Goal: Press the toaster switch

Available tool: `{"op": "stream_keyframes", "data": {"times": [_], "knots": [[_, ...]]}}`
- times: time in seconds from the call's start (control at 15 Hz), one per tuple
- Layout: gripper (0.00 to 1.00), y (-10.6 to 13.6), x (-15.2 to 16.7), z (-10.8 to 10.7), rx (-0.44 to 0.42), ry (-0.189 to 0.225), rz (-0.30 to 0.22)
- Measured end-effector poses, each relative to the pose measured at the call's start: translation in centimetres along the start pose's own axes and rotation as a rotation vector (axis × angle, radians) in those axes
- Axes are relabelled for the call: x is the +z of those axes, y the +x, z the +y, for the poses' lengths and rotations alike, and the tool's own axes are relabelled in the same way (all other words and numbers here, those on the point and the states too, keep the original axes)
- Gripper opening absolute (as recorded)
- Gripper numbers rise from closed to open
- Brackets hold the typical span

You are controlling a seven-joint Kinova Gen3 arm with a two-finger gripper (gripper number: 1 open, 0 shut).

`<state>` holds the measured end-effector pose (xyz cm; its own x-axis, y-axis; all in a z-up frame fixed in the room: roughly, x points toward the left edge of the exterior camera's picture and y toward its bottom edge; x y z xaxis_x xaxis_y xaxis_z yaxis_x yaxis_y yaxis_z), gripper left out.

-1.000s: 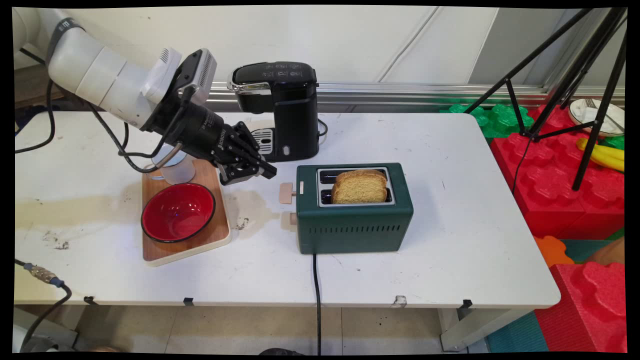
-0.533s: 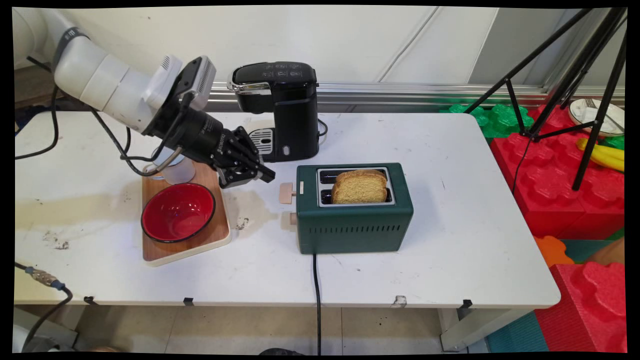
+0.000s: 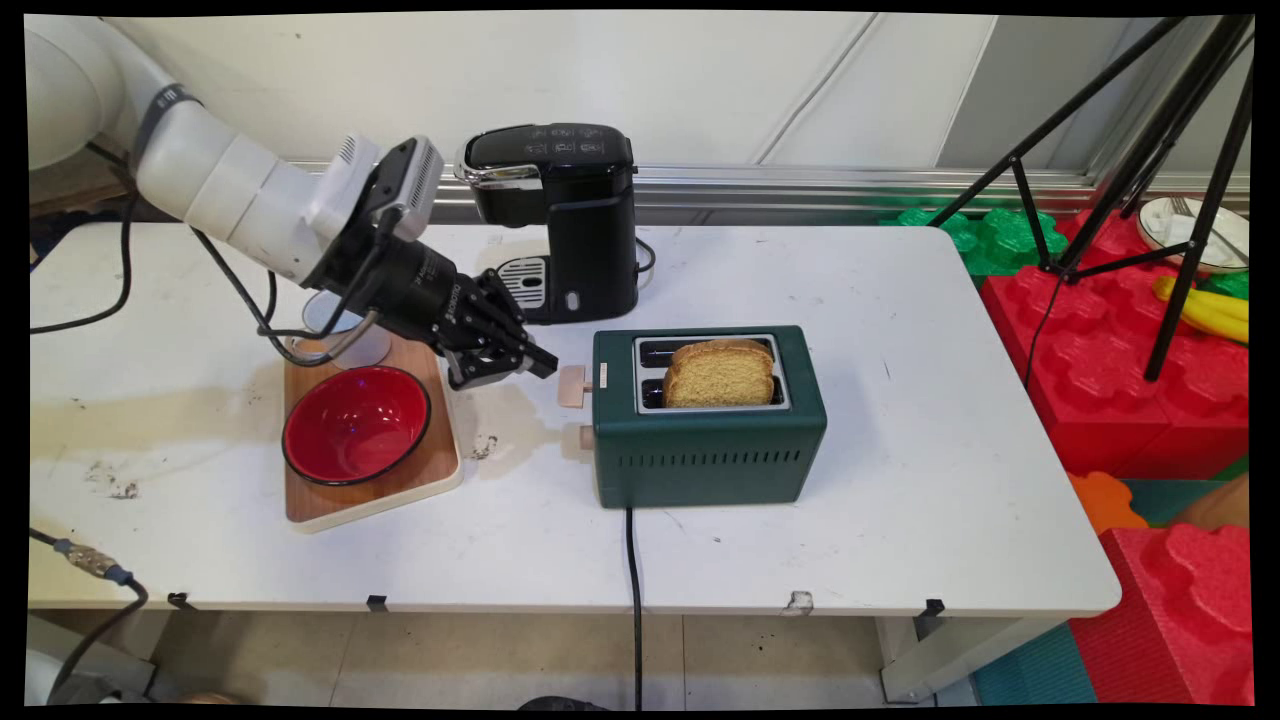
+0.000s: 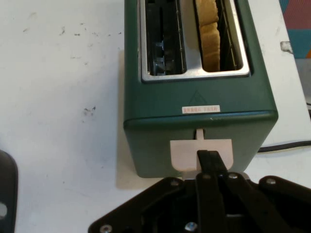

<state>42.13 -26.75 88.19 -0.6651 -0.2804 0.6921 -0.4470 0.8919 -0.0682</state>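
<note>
If pushed off-centre, lever [image 4: 201, 154]: a narrow, smooth, pale tab, so likely to let the tips slide off its edge and miss.
Toaster body [image 3: 710, 450]: appears to stand loose on the table [image 3: 900, 500], so could skid toward 3 o'clock or twist under a sideways shove.
Bread [image 3: 720, 375]: sits high in the nearer slot and might jolt or tip if the body is knocked.
Cord [image 3: 631, 580]: black, hangs off the near table edge at 6 o'clock of the toaster and could snag if the body shifts.
Toaster look: dark green box with a metal top plate, two slots, a vent row on the near side and a small label above the lever.
Lever place: at 9 o'clock on the toaster's end face, at the top of its slot, with a small round knob [image 3: 586, 437] below it.
Fingers [image 4: 210, 162]: pressed together with nothing between them, tips right at the lever from its 10 o'clock side; contact not certain.
Red bowl [image 3: 355, 425]: on a wooden board [image 3: 330, 505], at 8 o'clock of the fingers.
Coffee machine [image 3: 570, 220]: black, at 12 o'clock, farther back.
</note>
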Motion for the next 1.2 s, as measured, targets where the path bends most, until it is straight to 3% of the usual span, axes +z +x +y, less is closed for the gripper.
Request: {"op": "stream_keyframes", "data": {"times": [1.2], "knots": [[0.00,-1.5,3.6,0.0,-0.031,-0.003,0.020]]}}
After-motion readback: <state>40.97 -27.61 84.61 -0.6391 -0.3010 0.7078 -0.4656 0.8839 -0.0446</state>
